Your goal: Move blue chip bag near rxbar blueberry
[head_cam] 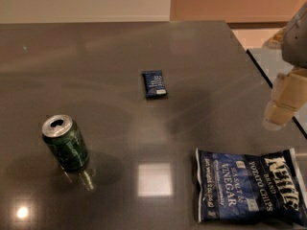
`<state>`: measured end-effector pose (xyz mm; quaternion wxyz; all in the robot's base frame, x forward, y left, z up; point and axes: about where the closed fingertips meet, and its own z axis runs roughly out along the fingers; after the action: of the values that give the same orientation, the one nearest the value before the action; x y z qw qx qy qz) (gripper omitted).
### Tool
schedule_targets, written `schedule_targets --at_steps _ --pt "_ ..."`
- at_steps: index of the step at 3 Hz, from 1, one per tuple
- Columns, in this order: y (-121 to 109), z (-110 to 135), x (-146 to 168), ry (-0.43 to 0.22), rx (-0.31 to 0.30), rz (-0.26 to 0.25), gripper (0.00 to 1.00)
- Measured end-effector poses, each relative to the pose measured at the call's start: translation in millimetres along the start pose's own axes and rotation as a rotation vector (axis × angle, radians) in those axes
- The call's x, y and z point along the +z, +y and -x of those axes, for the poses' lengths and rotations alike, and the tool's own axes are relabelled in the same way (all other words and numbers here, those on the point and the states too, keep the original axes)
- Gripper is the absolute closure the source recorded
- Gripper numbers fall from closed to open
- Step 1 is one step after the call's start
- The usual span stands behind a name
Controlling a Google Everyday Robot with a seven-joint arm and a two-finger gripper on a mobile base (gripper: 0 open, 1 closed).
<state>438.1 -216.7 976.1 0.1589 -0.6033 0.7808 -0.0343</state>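
The blue chip bag (249, 186) lies flat on the dark table at the front right, its white "Kettle" and "Salt & Vinegar" lettering facing up. The rxbar blueberry (154, 84), a small dark blue wrapped bar with a pale end, lies near the middle of the table, well away from the bag to its far left. My gripper (278, 119) hangs at the right edge of the camera view, above the table and just beyond the bag's far right corner. It holds nothing that I can see.
A green soda can (65, 143) with an opened top stands upright at the front left. The dark glossy table (96, 56) ends at its right edge (268, 80) close to my gripper, with pale floor beyond.
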Motion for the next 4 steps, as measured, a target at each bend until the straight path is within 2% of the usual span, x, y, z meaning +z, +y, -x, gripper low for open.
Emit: schedule_targets --at_steps 2,3,4 --pt "6 -3 -1 -0.005 -0.012 0.009 0.0" --pt "28 -15 -3 -0.03 -0.061 0.04 0.0" --pt "80 -33 3 -0.095 -0.109 0.11 0.0"
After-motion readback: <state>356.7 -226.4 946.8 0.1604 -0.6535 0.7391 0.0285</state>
